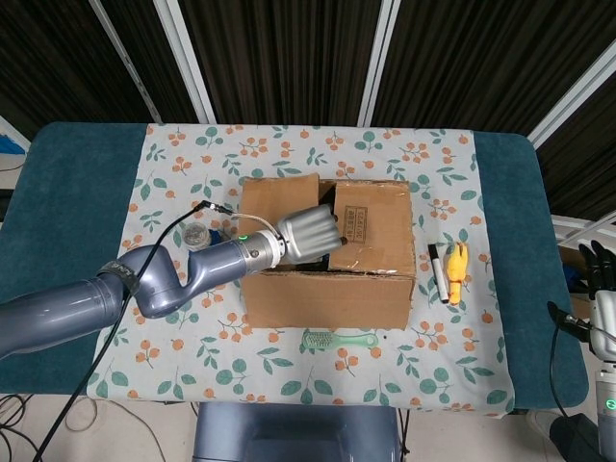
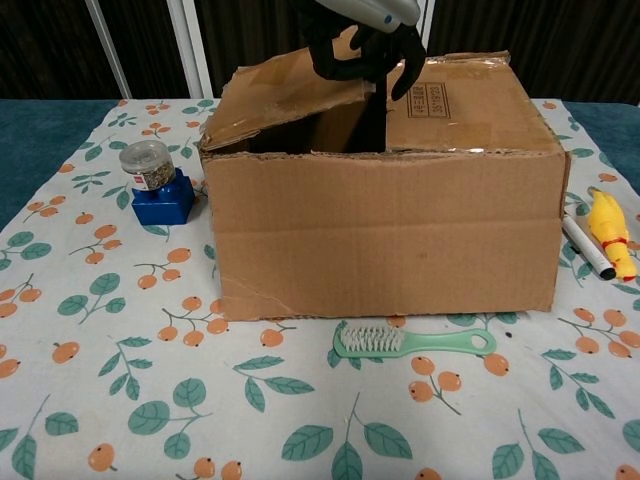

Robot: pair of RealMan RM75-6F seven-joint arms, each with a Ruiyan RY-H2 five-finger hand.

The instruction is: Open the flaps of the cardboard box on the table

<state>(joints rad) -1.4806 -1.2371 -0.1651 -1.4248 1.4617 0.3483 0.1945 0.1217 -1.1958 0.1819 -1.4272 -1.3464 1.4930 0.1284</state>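
The cardboard box (image 1: pixel 371 284) stands mid-table on the flowered cloth, its front wall (image 2: pixel 400 230) facing the chest camera. My left hand (image 1: pixel 308 231) reaches over the box top, its dark fingers (image 2: pixel 350 62) hooked around the inner edge of the left flap (image 2: pixel 280 90). That flap is tilted up at the centre seam, and a dark gap shows beneath it. The right flap (image 2: pixel 470 110) lies flat and closed. My right hand (image 1: pixel 602 274) hangs off the table's right edge, fingers spread, holding nothing.
A blue block topped by a small jar (image 2: pixel 160 185) sits left of the box. A green brush (image 2: pixel 410 342) lies in front of it. A marker (image 2: pixel 588 247) and a yellow toy (image 2: pixel 610 230) lie to its right.
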